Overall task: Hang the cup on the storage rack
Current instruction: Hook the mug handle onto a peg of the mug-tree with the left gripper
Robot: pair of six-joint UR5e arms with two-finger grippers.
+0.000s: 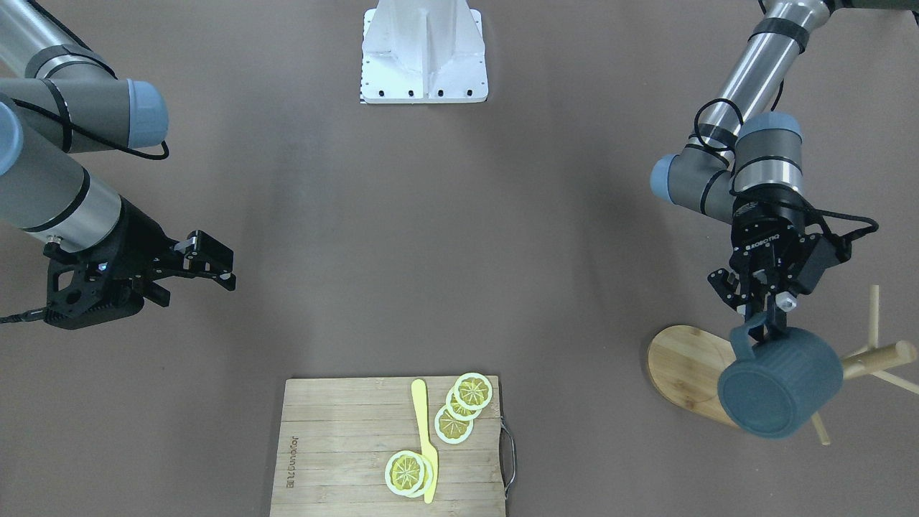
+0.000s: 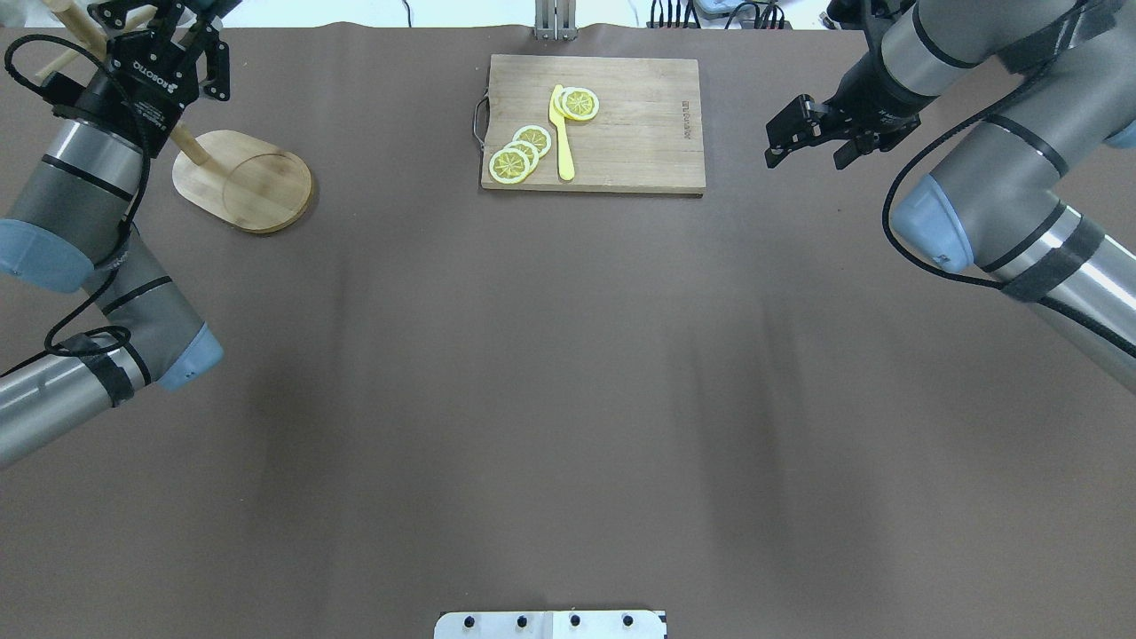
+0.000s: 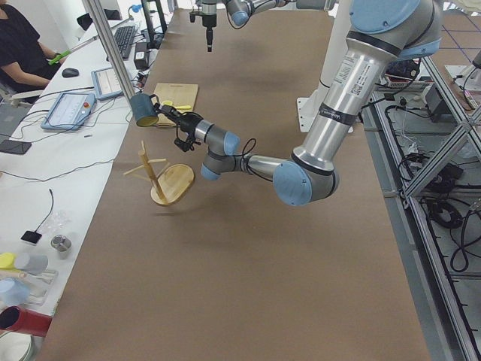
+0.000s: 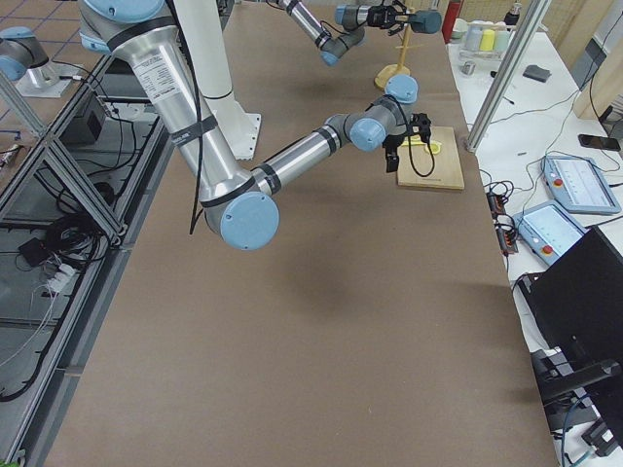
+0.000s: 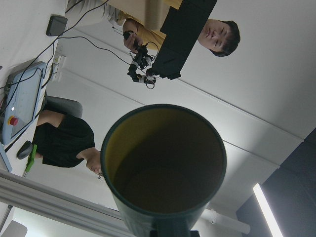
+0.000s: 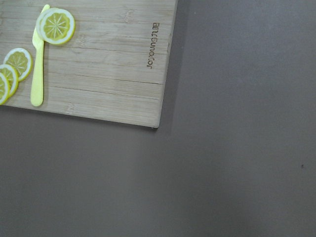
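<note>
The brown table (image 1: 459,251) carries, at its operators' side, a slatted cutting board (image 1: 344,445) cut off by the front camera's lower edge; on it lie lemon slices (image 1: 454,424) and a yellow knife (image 1: 423,431). The storage rack (image 1: 682,362) stands on the left arm's side of the table; from the front, its oval base and post are partly covered by the cup, and from overhead the left arm hides the post's middle, with the pegs cut off at the picture's top edge. The cup (image 1: 782,384) is held in the air, tipped on its side, above the rack and clear of its pegs in the left side view; it is dark teal, faintly ribbed, its flat bottom towards the front camera; the wrist camera looks into its olive inside; overhead it cannot be seen. The left gripper (image 1: 767,321) has its jaws clamped on the loop handle, whose upper part is hidden between them. The right gripper (image 2: 806,153) hangs near the board with jaws spread, holding nothing.
</note>
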